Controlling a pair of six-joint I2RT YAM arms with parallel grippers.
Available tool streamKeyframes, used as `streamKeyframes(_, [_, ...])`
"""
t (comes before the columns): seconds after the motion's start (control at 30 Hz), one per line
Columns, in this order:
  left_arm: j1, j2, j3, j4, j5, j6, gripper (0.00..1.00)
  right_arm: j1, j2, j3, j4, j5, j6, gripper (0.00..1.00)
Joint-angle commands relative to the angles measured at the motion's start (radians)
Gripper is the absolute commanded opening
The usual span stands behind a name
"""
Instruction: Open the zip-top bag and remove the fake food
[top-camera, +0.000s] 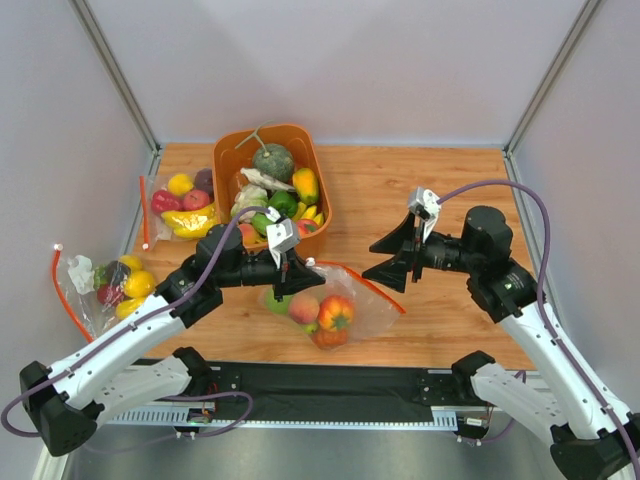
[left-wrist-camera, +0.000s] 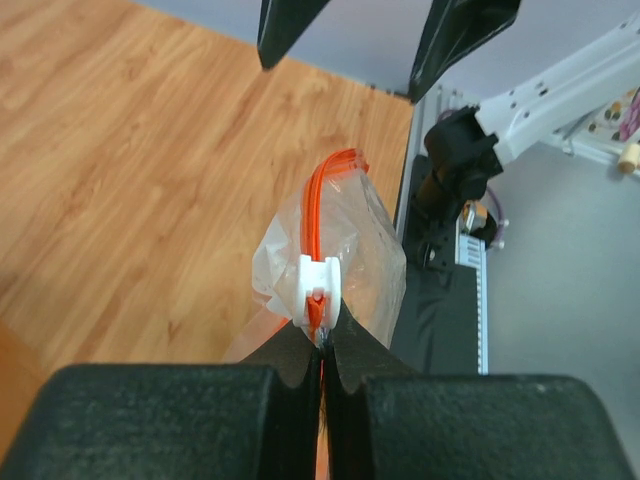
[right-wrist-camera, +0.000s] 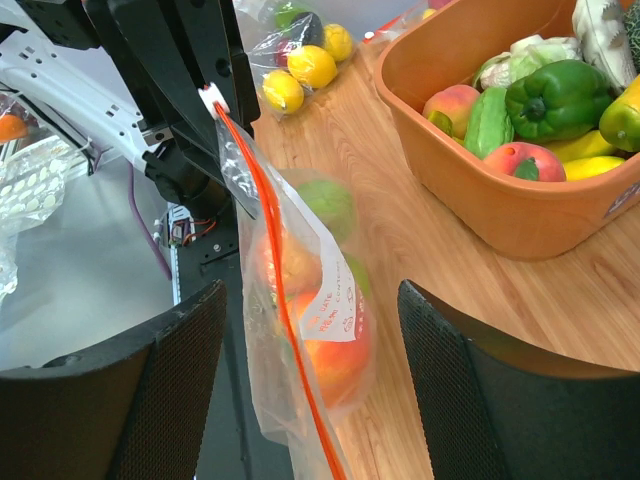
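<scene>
Currently left gripper (top-camera: 291, 262) clamped on red-orange zip strip (left-wrist-camera: 311, 212) of clear zip-top plastic bag (top-camera: 365, 300), centre, by near edge of wooden table (top-camera: 440, 190); glossy plastic fruits (top-camera: 322, 312) inside. Right gripper (top-camera: 372, 260) jaws apart, seemingly clear of bag; bare wood right.

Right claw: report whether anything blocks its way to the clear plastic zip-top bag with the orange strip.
Nothing visible does. The open right claw faces the clear plastic zip-top bag across the wooden table, apart from it. The left claw, shut on the bag's white slider, holds it from the far side.
</scene>
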Motion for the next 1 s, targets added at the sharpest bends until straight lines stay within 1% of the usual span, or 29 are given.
streamKeyframes(0.0, [0.000,0.037,0.116,-0.138,0.002,0.069,0.00,0.060,0.003,-0.009,0.060,0.026,-0.018,0.72])
streamKeyframes(0.07, [0.001,0.062,0.171,-0.226,0.002,0.106,0.00,0.094,0.008,-0.015,0.086,0.054,-0.026,0.71])
streamKeyframes(0.1, [0.000,0.087,0.191,-0.290,0.005,0.121,0.00,0.138,0.014,-0.015,0.089,0.071,-0.035,0.70])
streamKeyframes(0.13, [0.001,0.097,0.228,-0.319,0.007,0.158,0.00,0.161,0.024,-0.012,0.089,0.093,-0.061,0.69])
streamKeyframes(0.2, [0.001,0.129,0.260,-0.387,0.031,0.180,0.00,0.219,0.037,-0.013,0.106,0.147,-0.081,0.68])
streamKeyframes(0.23, [0.001,0.138,0.286,-0.405,0.048,0.213,0.00,0.233,0.049,-0.021,0.123,0.157,-0.087,0.67])
streamKeyframes(0.27, [0.000,0.147,0.297,-0.419,0.097,0.253,0.00,0.241,0.055,-0.024,0.141,0.164,-0.086,0.66])
streamKeyframes(0.3, [0.000,0.163,0.305,-0.448,0.120,0.278,0.00,0.255,0.058,-0.030,0.188,0.167,-0.082,0.66])
streamKeyframes(0.4, [0.001,0.189,0.317,-0.485,0.185,0.338,0.00,0.270,0.078,-0.027,0.239,0.196,-0.092,0.64])
streamKeyframes(0.47, [0.001,0.197,0.302,-0.485,0.205,0.349,0.00,0.273,0.107,-0.006,0.238,0.215,-0.102,0.62])
streamKeyframes(0.6, [0.001,0.187,0.276,-0.469,0.214,0.350,0.00,0.293,0.158,0.020,0.219,0.220,-0.139,0.55])
streamKeyframes(0.63, [0.001,0.183,0.268,-0.465,0.205,0.350,0.00,0.299,0.170,0.023,0.218,0.218,-0.141,0.52])
streamKeyframes(0.83, [0.001,0.174,0.250,-0.470,0.165,0.347,0.00,0.362,0.175,0.033,0.232,0.246,-0.148,0.45])
streamKeyframes(0.97, [0.000,0.175,0.247,-0.485,0.136,0.358,0.00,0.378,0.173,0.045,0.235,0.215,-0.144,0.42])
